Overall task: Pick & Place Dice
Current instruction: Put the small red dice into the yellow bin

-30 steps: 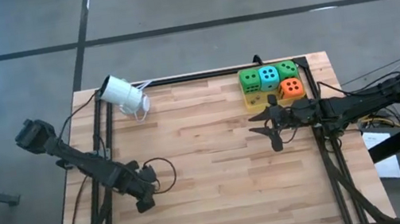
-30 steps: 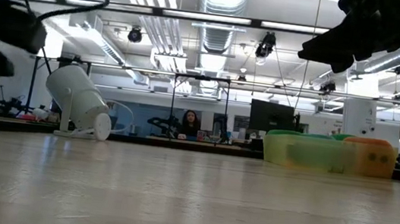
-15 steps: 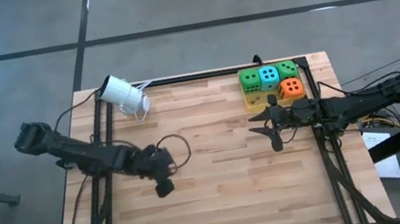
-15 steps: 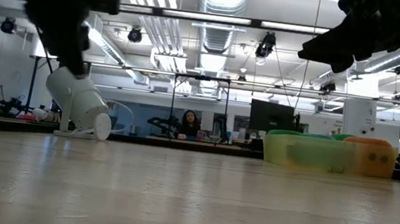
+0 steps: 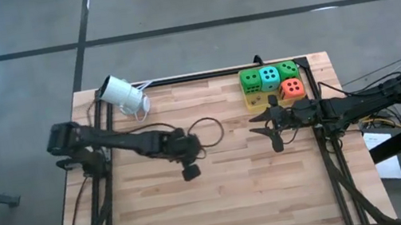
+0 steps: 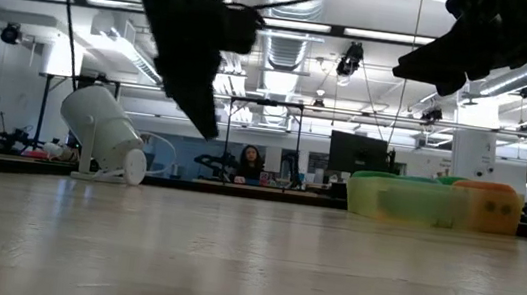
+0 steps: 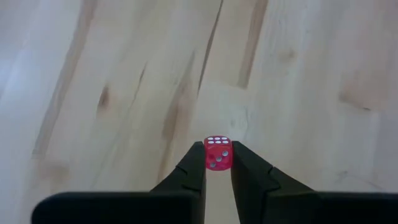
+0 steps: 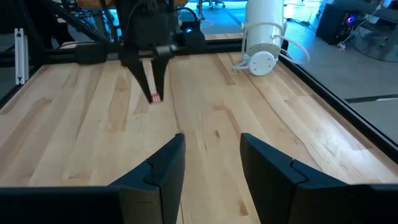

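My left gripper (image 5: 191,173) hangs over the middle of the wooden table, shut on a tiny red die (image 7: 218,153) with white pips; the die also shows in the right wrist view (image 8: 155,98). Several larger soft dice, two green (image 5: 249,80), one teal (image 5: 269,76) and one orange-red (image 5: 291,88), sit in a yellow tray (image 5: 251,105) at the far right corner. My right gripper (image 5: 266,131) stands open and empty just in front of that tray, above the table. My left gripper pinches the small red die by two opposite side faces (image 7: 208,157) between its two fingertips (image 7: 194,163). The fingers slant downward from the table's left side. The die is lifted clear of the table, its several-pip face turned toward the wrist camera.
A white cylindrical lamp-like device (image 5: 125,97) lies at the far left corner with a cable. Black frame rails (image 5: 203,75) run along the table's far and side edges. Bare wood lies between the two grippers and toward the near edge. A person (image 6: 248,163) sits far behind the table.
My left gripper has swung from the table's near left toward its middle, going right, a little toward the far edge and upward, rolling as it went. It stays shut on the red die, which travels with it clear of the table.
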Tool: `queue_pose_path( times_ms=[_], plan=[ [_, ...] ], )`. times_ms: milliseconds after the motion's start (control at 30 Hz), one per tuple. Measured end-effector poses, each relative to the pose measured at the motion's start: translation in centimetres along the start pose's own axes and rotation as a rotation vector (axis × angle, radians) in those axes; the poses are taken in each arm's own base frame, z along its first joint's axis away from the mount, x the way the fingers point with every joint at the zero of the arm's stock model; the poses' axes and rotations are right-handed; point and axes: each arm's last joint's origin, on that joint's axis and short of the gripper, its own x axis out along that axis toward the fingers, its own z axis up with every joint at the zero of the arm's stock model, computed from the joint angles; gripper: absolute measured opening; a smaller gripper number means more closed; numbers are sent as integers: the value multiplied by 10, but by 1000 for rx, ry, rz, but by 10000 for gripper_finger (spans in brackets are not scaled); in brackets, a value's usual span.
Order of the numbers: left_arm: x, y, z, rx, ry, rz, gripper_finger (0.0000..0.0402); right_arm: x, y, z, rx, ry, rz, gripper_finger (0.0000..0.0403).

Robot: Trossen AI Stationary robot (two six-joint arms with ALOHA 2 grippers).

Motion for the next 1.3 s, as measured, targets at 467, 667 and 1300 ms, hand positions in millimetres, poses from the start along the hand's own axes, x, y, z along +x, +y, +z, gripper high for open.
queue_pose_path(
  times_ms=[467,667,1300],
  plan=[
    [58,3,41,82,77,26,48,0,0,0,3,0,0,144],
    [62,9,42,65,90,31,54,0,0,0,0,0,0,141],
    [62,11,44,-20,78,-1,188,0,0,0,-1,-1,0,136]
  ],
)
